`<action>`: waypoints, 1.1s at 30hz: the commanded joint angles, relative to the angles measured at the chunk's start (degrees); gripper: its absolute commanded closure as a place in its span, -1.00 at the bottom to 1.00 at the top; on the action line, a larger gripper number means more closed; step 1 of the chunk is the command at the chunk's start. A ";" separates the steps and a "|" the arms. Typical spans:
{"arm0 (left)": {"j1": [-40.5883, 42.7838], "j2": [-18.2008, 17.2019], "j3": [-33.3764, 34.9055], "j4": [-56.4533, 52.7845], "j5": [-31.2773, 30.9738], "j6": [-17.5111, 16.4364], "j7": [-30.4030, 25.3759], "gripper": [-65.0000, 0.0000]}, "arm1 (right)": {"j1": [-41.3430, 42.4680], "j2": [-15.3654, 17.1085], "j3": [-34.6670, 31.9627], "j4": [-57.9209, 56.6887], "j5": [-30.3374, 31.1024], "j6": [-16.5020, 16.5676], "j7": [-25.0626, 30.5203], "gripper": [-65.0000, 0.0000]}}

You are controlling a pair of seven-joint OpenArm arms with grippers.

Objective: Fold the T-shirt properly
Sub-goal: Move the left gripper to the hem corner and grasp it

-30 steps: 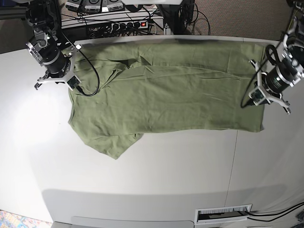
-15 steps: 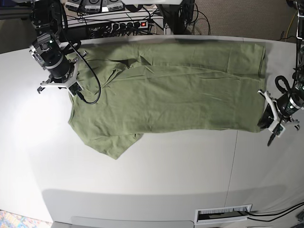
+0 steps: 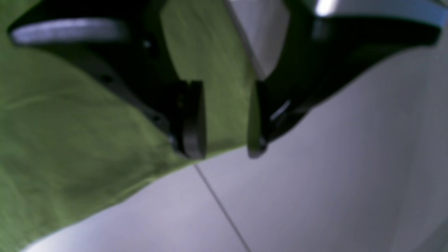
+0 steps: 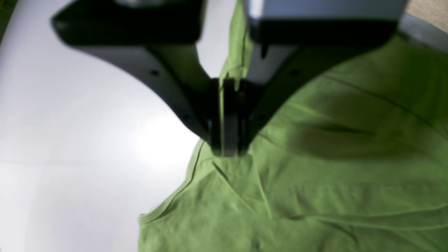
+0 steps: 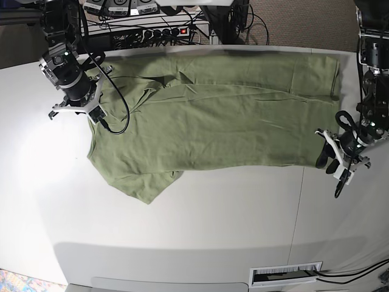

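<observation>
The olive-green T-shirt [image 5: 225,121] lies spread across the far half of the white table [image 5: 182,231], doubled over lengthwise, with one sleeve pointing toward the near left. In the base view my left gripper [image 5: 327,163] is at the shirt's near right corner. The left wrist view shows that left gripper [image 3: 224,140] open, with the corner of the T-shirt [image 3: 70,133] lying between its fingers. My right gripper [image 5: 90,109] is at the shirt's far left edge. Seen from the right wrist, the right gripper [image 4: 227,143] is shut on a thin fold of the T-shirt [image 4: 315,182].
A power strip and cables [image 5: 164,30] sit behind the table's far edge. A seam line [image 5: 298,201] runs across the tabletop on the right, and a slotted vent [image 5: 285,274] lies by the near edge. Bare tabletop fills the near half.
The left arm has swung from the shirt's far right edge down to its near right corner, and its jaws have opened. The right gripper has barely shifted and stays shut.
</observation>
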State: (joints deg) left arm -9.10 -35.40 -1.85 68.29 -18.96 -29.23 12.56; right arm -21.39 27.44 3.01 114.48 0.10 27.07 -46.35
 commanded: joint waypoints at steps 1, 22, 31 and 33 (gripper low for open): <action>-1.73 -1.20 -0.59 -0.26 -0.42 0.92 -2.75 0.32 | 0.44 0.66 0.50 1.03 0.13 -0.31 0.76 0.93; -2.36 1.92 -0.59 -9.18 1.66 7.93 -11.41 0.32 | 0.42 0.66 0.48 1.03 0.17 -0.28 0.09 0.93; -2.32 2.21 -0.59 -9.33 2.75 8.92 -11.58 0.32 | 0.44 0.66 0.48 1.03 0.37 -0.28 0.04 0.93; -2.32 2.27 -0.59 -9.46 2.75 8.90 -11.56 0.32 | 0.44 0.66 0.48 1.05 0.39 -0.28 0.04 0.93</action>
State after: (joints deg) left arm -10.20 -32.05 -1.85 58.19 -15.66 -20.75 2.48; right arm -21.39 27.42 2.98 114.48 0.32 27.07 -46.92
